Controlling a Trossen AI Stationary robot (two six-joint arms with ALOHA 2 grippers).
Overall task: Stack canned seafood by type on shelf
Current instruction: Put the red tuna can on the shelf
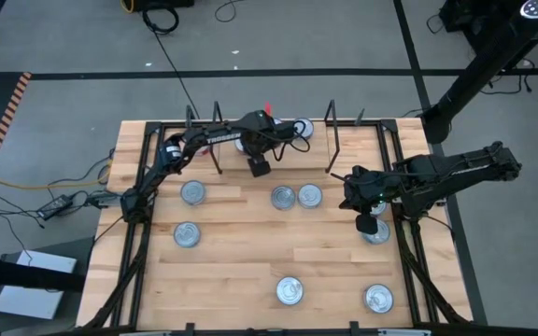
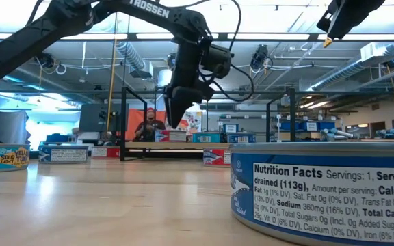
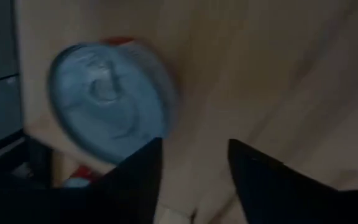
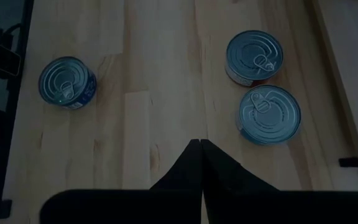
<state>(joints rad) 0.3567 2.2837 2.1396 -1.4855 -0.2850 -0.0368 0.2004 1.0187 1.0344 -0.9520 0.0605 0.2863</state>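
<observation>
Over the shelf point(image 1: 250, 149) my left gripper point(image 3: 194, 168) hangs spread, empty, beside a shelved tin point(image 3: 107, 102); dropping crooked could knock it. Right gripper point(image 4: 201, 163) clenched, empty, above loose tins point(image 4: 269, 114).

- The tabletop point(image 1: 241, 271) is light wood in jointed strips, smooth and matt, with a black metal frame.
- The tins point(image 4: 269, 114) have shiny metal lids with ribbed rings and a pull tab.
- The near tin point(image 2: 334, 195) carries a glossy printed paper label.
- The shelf point(image 1: 274, 140) has thin black metal wire ends.
</observation>
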